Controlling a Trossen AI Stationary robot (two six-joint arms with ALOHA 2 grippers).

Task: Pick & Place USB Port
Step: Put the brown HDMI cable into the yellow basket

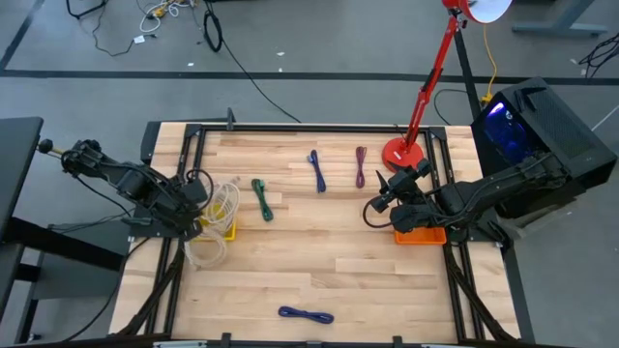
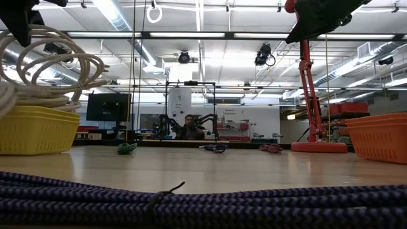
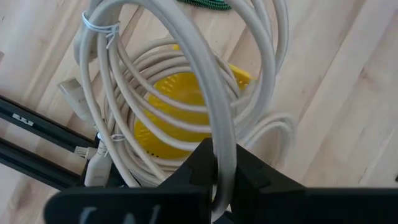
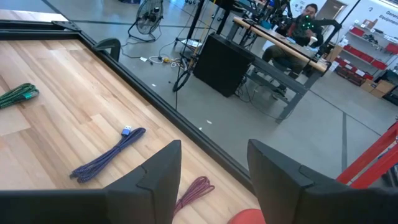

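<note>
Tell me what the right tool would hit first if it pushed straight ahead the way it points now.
Probably nothing on the table: the maroon cable lies on the table just beyond the gap between the right tool's open fingers. The blue cable sits off to one side. The tool points nearly level, so it would pass above.

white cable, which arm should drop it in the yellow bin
Left. The left gripper already pinches the white cable directly over the yellow bin; the right gripper waits open across the table.
</note>
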